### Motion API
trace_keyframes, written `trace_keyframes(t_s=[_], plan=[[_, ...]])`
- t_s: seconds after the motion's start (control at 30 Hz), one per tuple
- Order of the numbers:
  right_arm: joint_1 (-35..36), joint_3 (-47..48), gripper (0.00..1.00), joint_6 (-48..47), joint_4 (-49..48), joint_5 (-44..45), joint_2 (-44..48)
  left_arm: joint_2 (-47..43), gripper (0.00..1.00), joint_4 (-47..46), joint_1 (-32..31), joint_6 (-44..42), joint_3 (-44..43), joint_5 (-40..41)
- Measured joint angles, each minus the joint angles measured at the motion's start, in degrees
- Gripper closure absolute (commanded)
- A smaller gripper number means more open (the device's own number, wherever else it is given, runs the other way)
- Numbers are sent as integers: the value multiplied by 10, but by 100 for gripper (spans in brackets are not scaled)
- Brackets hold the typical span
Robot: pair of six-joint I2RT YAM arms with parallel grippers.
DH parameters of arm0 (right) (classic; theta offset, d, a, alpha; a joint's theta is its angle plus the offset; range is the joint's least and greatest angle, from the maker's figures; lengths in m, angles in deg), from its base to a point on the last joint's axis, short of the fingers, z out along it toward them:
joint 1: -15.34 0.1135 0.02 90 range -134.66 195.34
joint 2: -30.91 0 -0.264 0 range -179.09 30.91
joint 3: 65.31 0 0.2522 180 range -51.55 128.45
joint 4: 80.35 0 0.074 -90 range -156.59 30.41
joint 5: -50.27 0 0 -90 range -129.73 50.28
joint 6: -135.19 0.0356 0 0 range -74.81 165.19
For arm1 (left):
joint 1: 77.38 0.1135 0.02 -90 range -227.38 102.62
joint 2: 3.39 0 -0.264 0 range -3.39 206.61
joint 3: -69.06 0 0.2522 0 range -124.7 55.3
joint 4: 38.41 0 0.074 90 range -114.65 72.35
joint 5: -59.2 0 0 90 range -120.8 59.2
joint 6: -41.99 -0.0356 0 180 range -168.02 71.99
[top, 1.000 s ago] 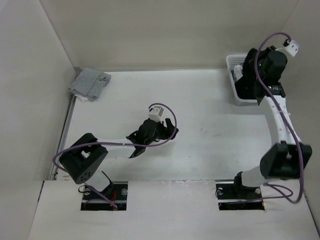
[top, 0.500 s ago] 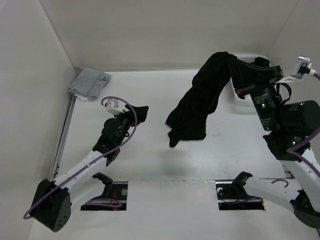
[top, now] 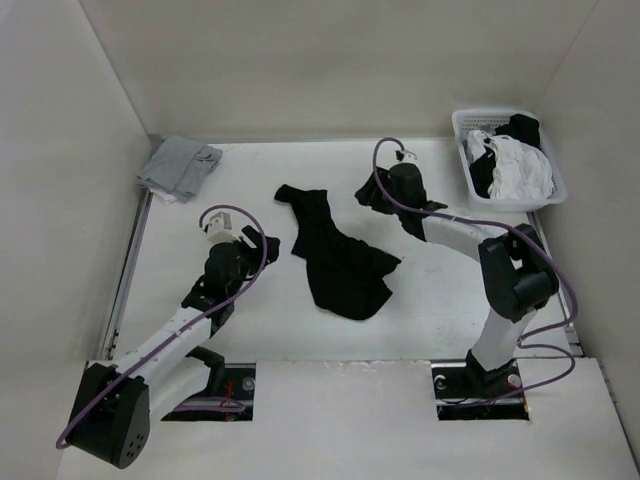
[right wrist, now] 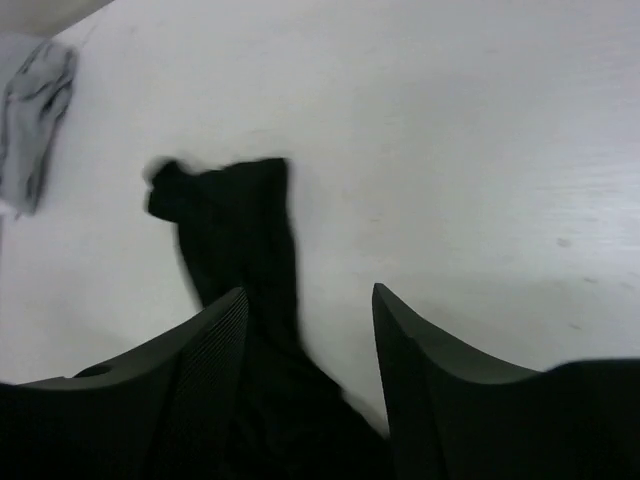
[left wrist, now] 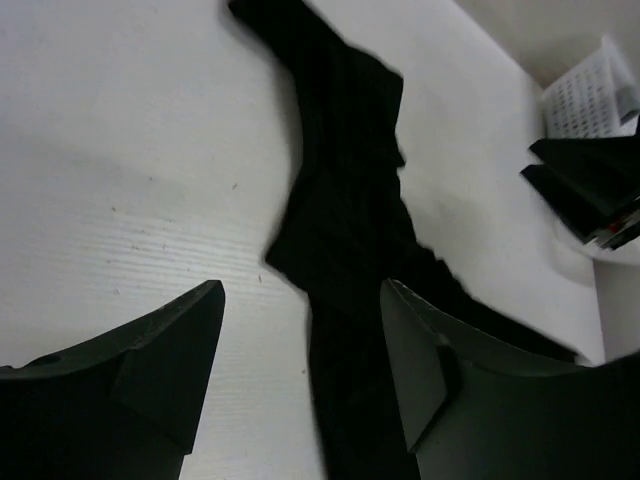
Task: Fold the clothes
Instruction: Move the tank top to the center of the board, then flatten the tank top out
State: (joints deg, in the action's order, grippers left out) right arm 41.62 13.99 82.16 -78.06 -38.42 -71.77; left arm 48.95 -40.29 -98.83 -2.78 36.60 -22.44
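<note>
Shirt (top: 335,255) was lying in a rumpled heap about mid-table, one narrow bit trailing off toward the back left and the fatter bunched part nearer the arms. It was nowhere near flat, so I'd say the folding proper hadn't started and it needed spreading out first. It sat right between the two arms, which makes sense to me: that's the one spot both can reach, so each could take a side. Left gripper (left wrist: 300,285) hovered just left of it, jaws spread wide with nothing in them, aimed at the shirt's near edge like it was lining up for a corner. Right gripper (right wrist: 310,290) was low over the table (top: 450,270) at the shirt's back right, released too, the black fabric showing between its fingers and some bare tabletop beside one of them; I couldn't tell if it was touching the cloth. Off to the sides, well clear, were a grey cloth (top: 180,165) in the back left corner and a basket (top: 462,125) of laundry back right, I'd guess parked there so the middle could be worked in.
</note>
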Motion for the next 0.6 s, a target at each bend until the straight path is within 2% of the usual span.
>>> trace_keyframes(t_s=[0.03, 0.1, 0.13, 0.2, 0.23, 0.27, 0.33, 0.43, 0.5, 0.53, 0.6], plan=[[-10, -14, 47, 2, 7, 3, 14, 12, 41, 0, -10, -4, 0, 2], [-14, -35, 64, 1, 6, 11, 55, 44, 41, 0, -33, -12, -3, 4], [-9, -52, 84, 2, 0, 15, 87, 68, 41, 1, -47, -16, -7, 7], [9, -81, 92, 3, -13, 24, 141, 102, 41, 3, -65, -20, -14, 13], [23, -96, 91, 1, -17, 27, 165, 120, 41, 3, -74, -22, -19, 16], [37, -110, 85, 1, -19, 30, 182, 137, 41, 2, -80, -23, -25, 20], [64, -126, 64, -7, -12, 34, 188, 170, 41, -3, -89, -25, -41, 24], [94, -139, 58, -24, 9, 42, 164, 238, 49, -21, -95, -24, -77, 26], [113, -154, 49, -31, 34, 58, 151, 271, 55, -34, -99, -19, -90, 24], [123, -167, 44, -35, 47, 73, 152, 279, 55, -38, -101, -17, -92, 23], [139, -188, 40, -42, 66, 99, 162, 286, 55, -39, -110, -12, -92, 20]])
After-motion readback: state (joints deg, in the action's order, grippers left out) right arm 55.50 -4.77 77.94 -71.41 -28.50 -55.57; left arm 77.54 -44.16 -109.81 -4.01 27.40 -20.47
